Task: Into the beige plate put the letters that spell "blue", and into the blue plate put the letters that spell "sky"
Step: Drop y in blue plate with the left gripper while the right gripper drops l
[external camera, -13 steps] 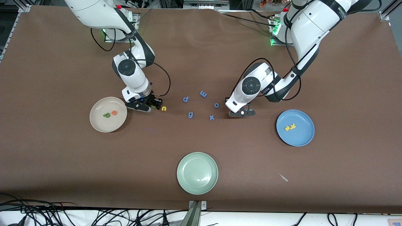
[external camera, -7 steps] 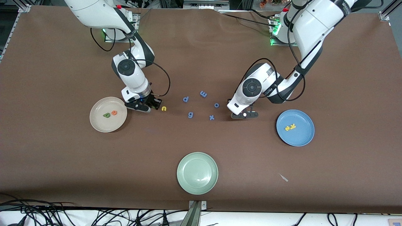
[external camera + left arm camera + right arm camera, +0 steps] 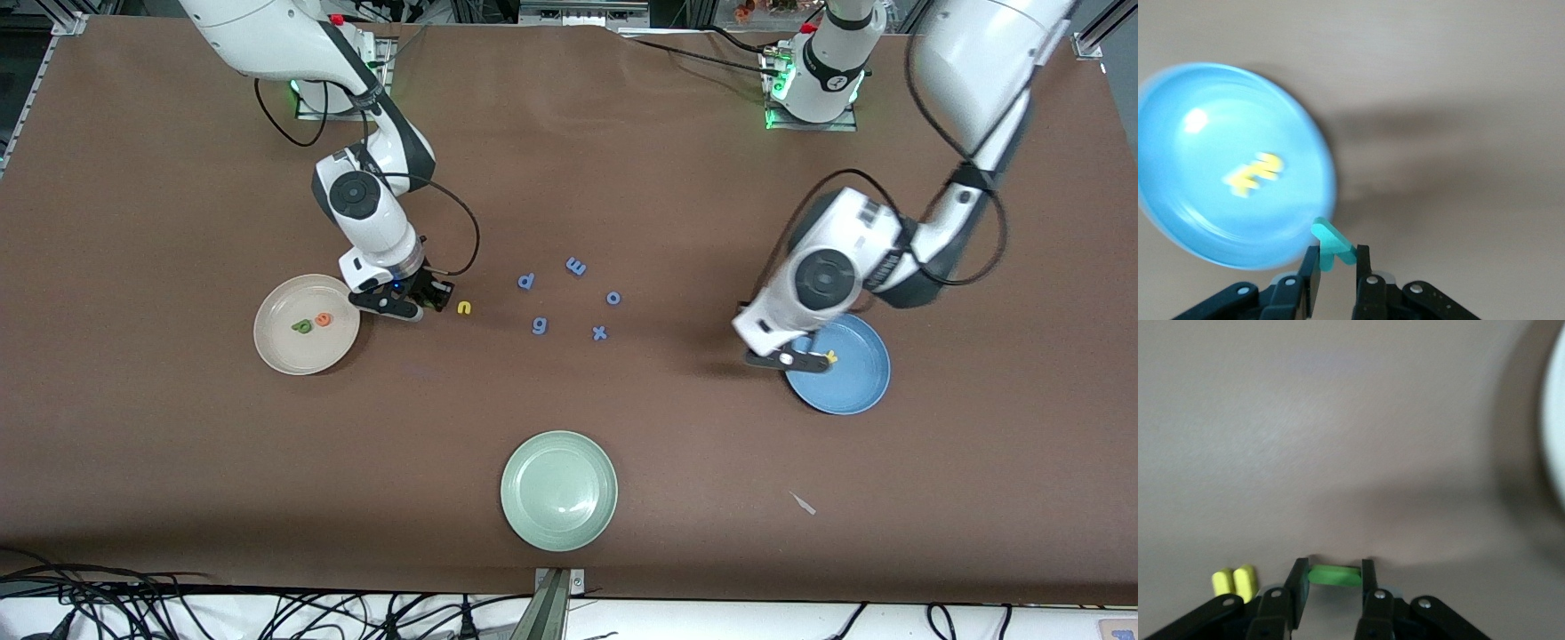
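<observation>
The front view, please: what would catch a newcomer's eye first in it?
Three plates stand out on the brown table: the beige plate at the right arm's end, the blue plate at the left arm's end, and a pale green plate nearest the camera. The left gripper holds the teal y over the blue plate's rim, while the right gripper pinches the light green l beside the beige plate.
</observation>
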Robot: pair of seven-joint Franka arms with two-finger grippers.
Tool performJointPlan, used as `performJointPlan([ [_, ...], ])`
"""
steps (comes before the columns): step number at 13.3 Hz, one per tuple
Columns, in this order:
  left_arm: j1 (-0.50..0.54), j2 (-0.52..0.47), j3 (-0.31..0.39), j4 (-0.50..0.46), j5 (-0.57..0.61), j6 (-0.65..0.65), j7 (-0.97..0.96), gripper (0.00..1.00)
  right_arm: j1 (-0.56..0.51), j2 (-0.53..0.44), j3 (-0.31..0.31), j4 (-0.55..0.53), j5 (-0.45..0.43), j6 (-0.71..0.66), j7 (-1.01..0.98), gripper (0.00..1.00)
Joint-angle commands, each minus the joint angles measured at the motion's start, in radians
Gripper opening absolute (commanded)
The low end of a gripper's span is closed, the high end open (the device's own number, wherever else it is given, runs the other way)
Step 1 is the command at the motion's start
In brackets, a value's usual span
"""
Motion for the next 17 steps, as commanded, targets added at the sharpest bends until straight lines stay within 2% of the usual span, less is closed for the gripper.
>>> performJointPlan([
  [1, 0.110, 0.034, -0.014, -0.003, 0.115, 0.027, 0.163, 0.13, -0.001, -0.097, -0.074, -0.003, -0.005, -0.124, -0.185, 0.28],
  [2, 0.141, 0.048, -0.014, -0.005, 0.118, 0.037, 0.196, 0.14, -0.001, -0.120, -0.111, -0.003, 0.000, -0.173, -0.259, 0.28],
  [3, 0.152, 0.059, -0.014, -0.005, 0.120, 0.037, 0.205, 0.29, -0.001, -0.136, -0.139, -0.003, 0.001, -0.204, -0.326, 0.28],
  [4, 0.154, 0.059, -0.014, -0.005, 0.121, 0.037, 0.205, 0.64, -0.001, -0.142, -0.166, -0.010, 0.001, -0.209, -0.392, 0.29],
  [5, 0.155, 0.051, -0.016, -0.003, 0.121, 0.034, 0.207, 1.00, -0.003, -0.141, -0.203, -0.032, 0.003, -0.197, -0.452, 0.34],
  [6, 0.154, 0.043, -0.023, 0.001, 0.118, 0.026, 0.207, 1.00, -0.005, -0.141, -0.231, -0.064, 0.006, -0.148, -0.498, 0.34],
  [7, 0.154, 0.018, -0.033, 0.019, 0.103, 0.017, 0.204, 1.00, -0.005, -0.138, -0.242, -0.088, 0.008, -0.101, -0.514, 0.40],
  [8, 0.152, -0.007, -0.055, 0.041, 0.101, -0.018, 0.202, 1.00, -0.005, -0.134, -0.242, -0.092, 0.011, -0.093, -0.513, 0.60],
  [10, 0.154, -0.044, -0.094, 0.122, 0.100, -0.090, 0.204, 1.00, -0.005, -0.136, -0.239, -0.088, 0.014, -0.099, -0.490, 0.73],
  [12, 0.155, -0.052, -0.155, 0.253, 0.072, -0.222, 0.202, 1.00, -0.001, -0.138, -0.185, -0.081, 0.014, -0.102, -0.380, 0.73],
  [15, 0.143, -0.059, -0.175, 0.461, 0.060, -0.388, 0.202, 1.00, 0.009, -0.110, -0.066, -0.011, 0.012, -0.108, -0.113, 0.73],
  [17, 0.155, -0.087, -0.174, 0.503, 0.022, -0.397, 0.201, 1.00, 0.011, -0.049, -0.015, 0.066, 0.012, -0.125, 0.004, 0.73],
])
